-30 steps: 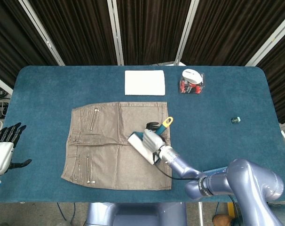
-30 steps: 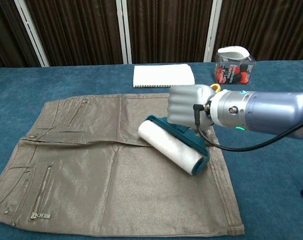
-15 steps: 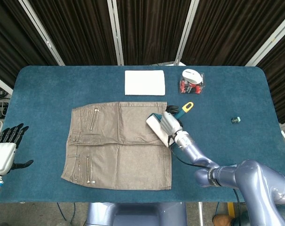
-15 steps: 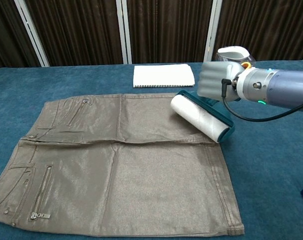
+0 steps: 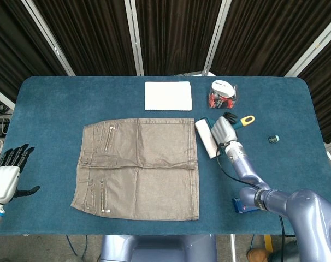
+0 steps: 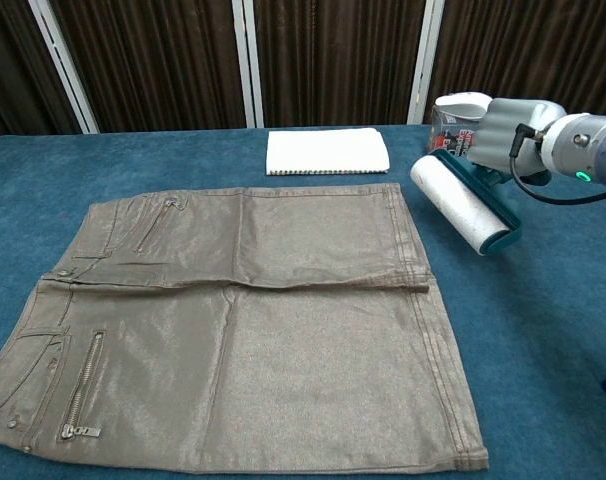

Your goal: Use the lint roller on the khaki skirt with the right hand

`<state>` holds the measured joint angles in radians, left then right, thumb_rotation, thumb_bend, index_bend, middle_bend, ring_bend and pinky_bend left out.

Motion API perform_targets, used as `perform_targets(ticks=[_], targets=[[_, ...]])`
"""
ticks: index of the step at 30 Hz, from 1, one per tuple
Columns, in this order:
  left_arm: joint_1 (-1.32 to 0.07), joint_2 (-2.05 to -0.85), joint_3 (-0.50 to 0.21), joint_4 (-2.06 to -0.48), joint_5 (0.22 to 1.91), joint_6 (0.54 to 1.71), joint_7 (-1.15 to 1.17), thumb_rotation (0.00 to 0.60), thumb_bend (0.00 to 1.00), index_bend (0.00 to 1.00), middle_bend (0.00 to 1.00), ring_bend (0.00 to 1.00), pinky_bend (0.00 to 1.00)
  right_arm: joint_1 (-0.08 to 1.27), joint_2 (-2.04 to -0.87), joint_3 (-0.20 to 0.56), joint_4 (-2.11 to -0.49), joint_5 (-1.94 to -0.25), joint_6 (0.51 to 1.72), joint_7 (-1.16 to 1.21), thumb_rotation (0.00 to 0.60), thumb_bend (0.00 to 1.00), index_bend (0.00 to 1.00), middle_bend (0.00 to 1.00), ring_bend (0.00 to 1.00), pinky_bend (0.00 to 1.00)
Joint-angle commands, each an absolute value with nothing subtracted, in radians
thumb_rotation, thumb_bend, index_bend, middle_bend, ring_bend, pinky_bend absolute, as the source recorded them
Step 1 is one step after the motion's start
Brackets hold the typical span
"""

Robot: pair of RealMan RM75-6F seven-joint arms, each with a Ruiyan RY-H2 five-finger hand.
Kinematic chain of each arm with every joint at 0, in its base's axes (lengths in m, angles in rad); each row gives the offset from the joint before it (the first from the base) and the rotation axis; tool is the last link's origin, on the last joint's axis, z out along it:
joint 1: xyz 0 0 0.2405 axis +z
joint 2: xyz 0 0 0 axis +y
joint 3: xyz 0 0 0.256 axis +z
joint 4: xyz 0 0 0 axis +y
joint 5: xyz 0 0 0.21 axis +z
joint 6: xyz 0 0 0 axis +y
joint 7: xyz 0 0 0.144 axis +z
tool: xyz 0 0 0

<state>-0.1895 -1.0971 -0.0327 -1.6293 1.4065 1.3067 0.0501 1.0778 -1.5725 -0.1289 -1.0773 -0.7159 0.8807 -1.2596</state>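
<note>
Surface: blue felt-covered table (image 5: 56, 98), dark curtain panels behind.
Right hand (image 5: 222, 130): fingers clenched around the teal handle of the white-drum lint roller (image 6: 457, 203).
Roller position: off the cloth, over bare table; whether the drum touches the table cannot be told.
Khaki skirt (image 5: 138, 166): flat, to the left of the right hand's fingers, hem edge just beside the drum.
Roller long axis: roughly parallel to that hem edge.
Left hand (image 5: 6, 174): fingers released and spread, holding nothing, well apart from the skirt at the table's left edge.
Nearer hand: right.
Judgement: next stroke needs a leftward move back onto the fabric.
Other items: white spiral-bound notebook (image 5: 167, 96); clear box with red contents (image 5: 222, 95), beyond the fingers.
</note>
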Motion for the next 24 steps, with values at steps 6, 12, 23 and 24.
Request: perform_targets(ticks=[6, 12, 23, 24], targets=[[-0.188, -1.096, -0.029, -1.636, 1.413, 1.311, 0.054, 0.6, 0.0, 0.0, 0.0, 0.0, 0.0, 1.038, -1.593, -0.093, -1.023, -0.686, 0.842, -1.215, 0.6, 0.24, 0.25, 0.45, 0.4, 0.48], [-0.187, -1.092, -0.027, -1.639, 1.419, 1.313, 0.049, 0.6, 0.0, 0.0, 0.0, 0.0, 0.0, 1.028, -1.586, -0.074, -1.052, -0.638, 0.849, -1.234, 0.6, 0.0, 0.04, 0.26, 0.27, 0.48], [-0.179, -1.074, -0.02, -1.655, 1.454, 1.338, 0.023, 0.6, 0.0, 0.0, 0.0, 0.0, 0.0, 0.988, -1.435, -0.036, -1.287, -0.671, 0.977, -1.18, 0.6, 0.0, 0.06, 0.26, 0.26, 0.46], [-0.177, -1.071, -0.019, -1.657, 1.46, 1.343, 0.018, 0.6, 0.0, 0.0, 0.0, 0.0, 0.0, 0.971, -1.404, -0.032, -1.328, -0.699, 0.997, -1.137, 0.6, 0.0, 0.07, 0.26, 0.25, 0.42]])
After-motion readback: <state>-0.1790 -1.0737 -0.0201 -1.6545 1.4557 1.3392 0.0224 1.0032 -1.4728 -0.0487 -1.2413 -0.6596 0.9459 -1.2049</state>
